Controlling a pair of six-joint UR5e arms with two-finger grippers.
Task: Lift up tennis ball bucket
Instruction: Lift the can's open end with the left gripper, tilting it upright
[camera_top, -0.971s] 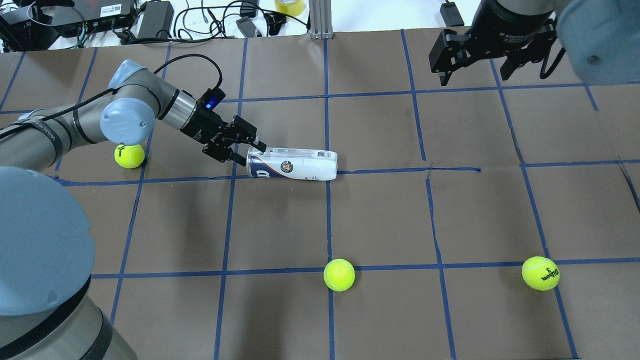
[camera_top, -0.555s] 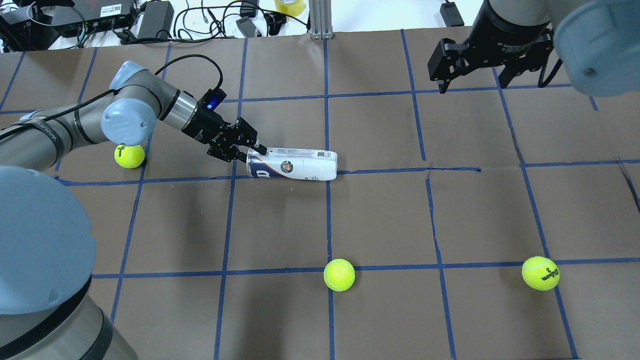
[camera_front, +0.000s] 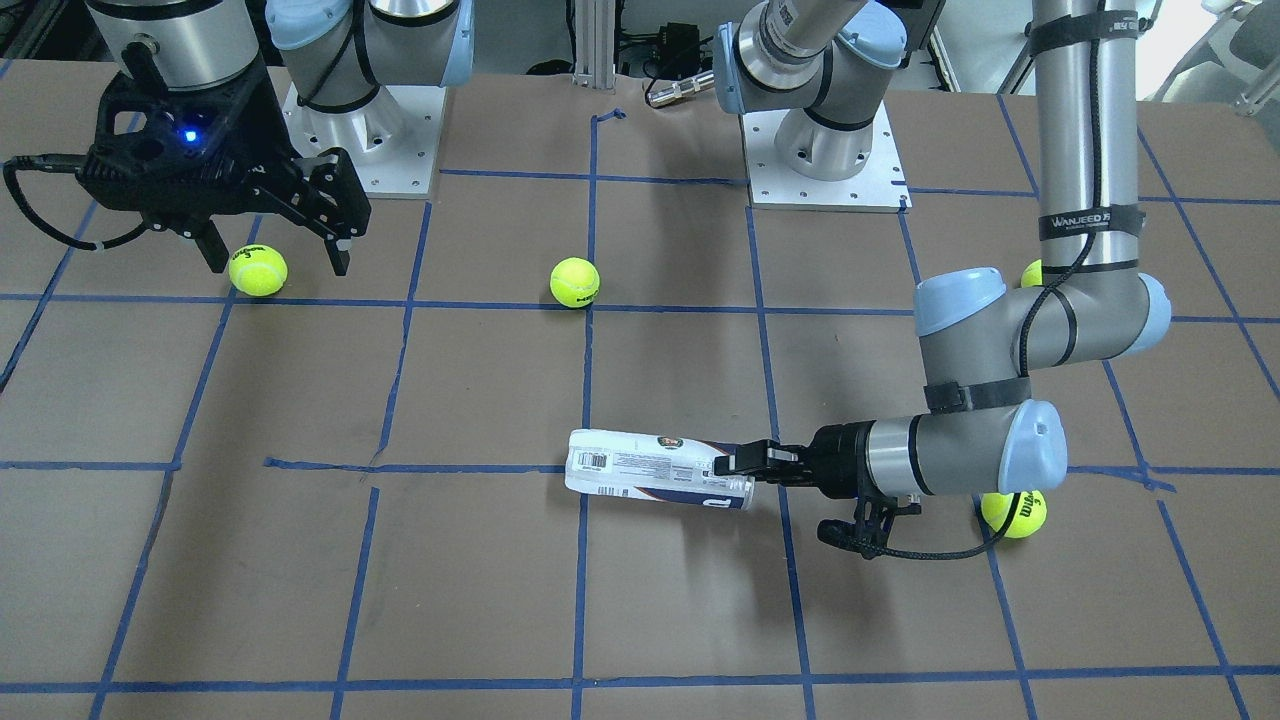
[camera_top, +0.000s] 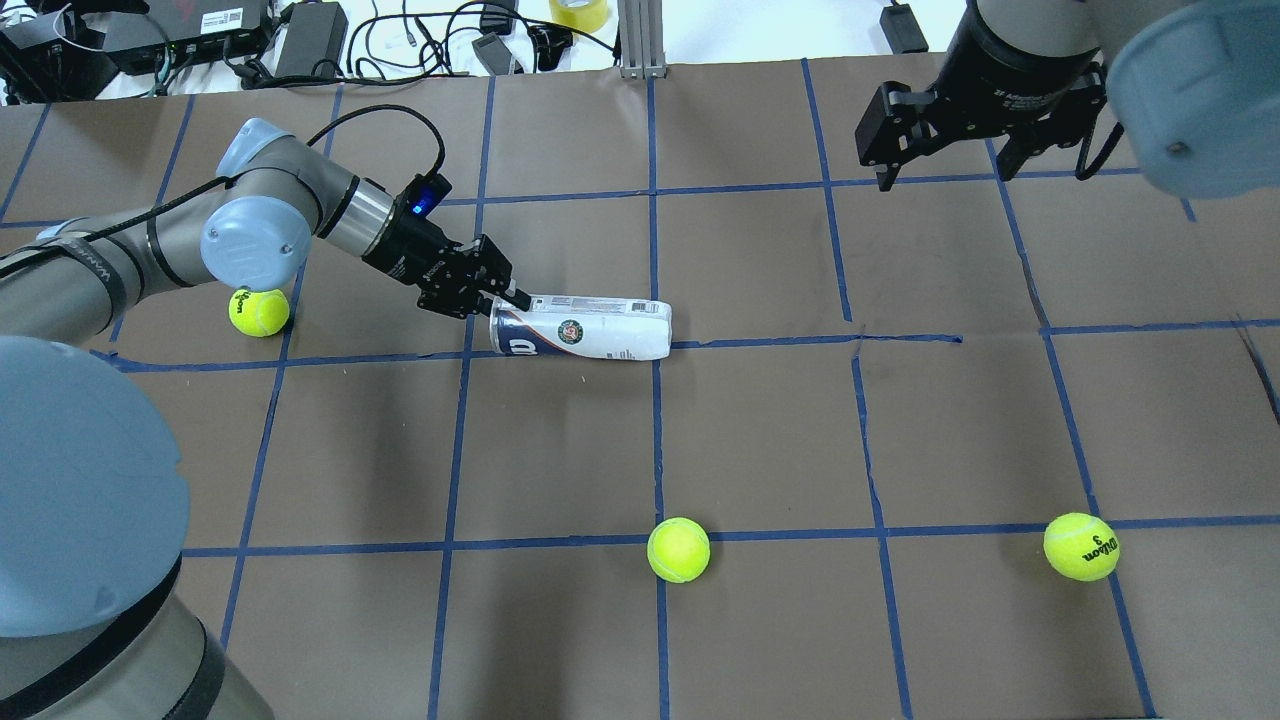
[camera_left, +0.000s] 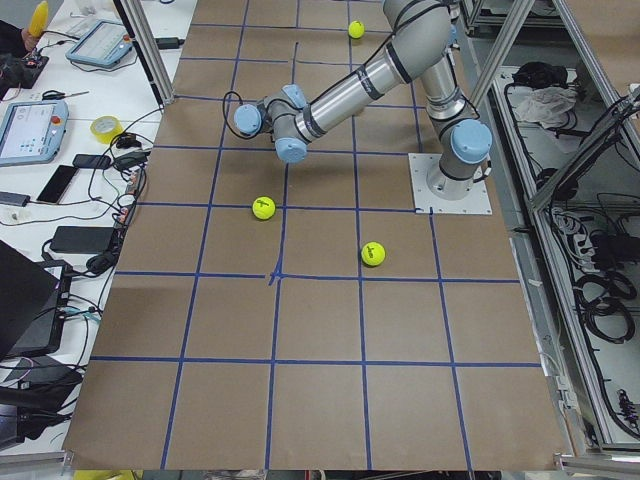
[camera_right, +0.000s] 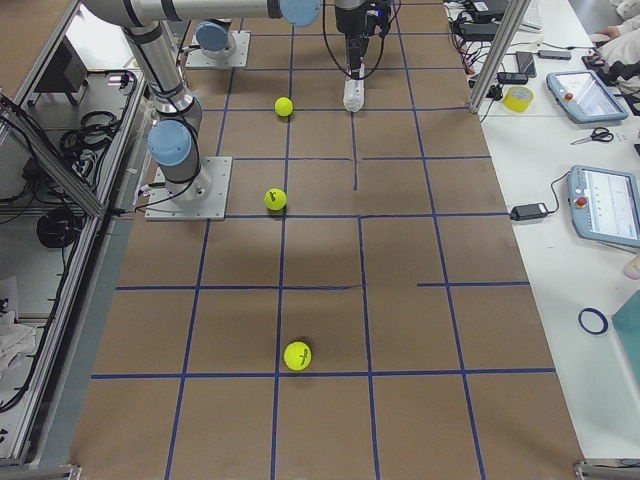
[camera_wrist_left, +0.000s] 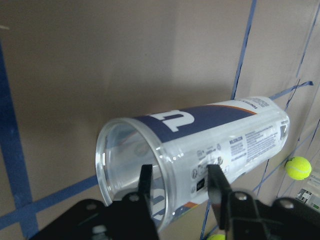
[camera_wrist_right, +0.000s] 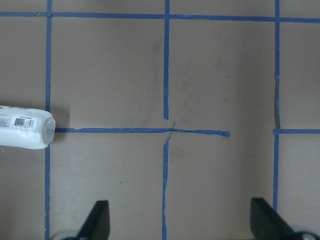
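Observation:
The tennis ball bucket (camera_top: 585, 338) lies on its side near the table's middle, navy end and open mouth towards my left arm. It also shows in the front view (camera_front: 650, 468) and the left wrist view (camera_wrist_left: 225, 135). My left gripper (camera_top: 500, 305) is closing on the mouth's rim. One finger (camera_wrist_left: 145, 182) is inside the tube and the other finger (camera_wrist_left: 216, 182) is outside on the wall. My right gripper (camera_top: 948, 168) hangs open and empty, high over the far right of the table. The bucket's closed end shows in the right wrist view (camera_wrist_right: 25, 131).
Five yellow-green tennis balls lie loose, among them one (camera_top: 259, 311) beside my left forearm, one (camera_top: 678, 549) at the near centre, one (camera_top: 1081, 546) at the near right. Cables and power bricks (camera_top: 310, 40) line the far edge.
My left gripper's fingers have narrowed onto the bucket's rim, and the bucket has shifted slightly towards my left arm. The right gripper has drifted a little.

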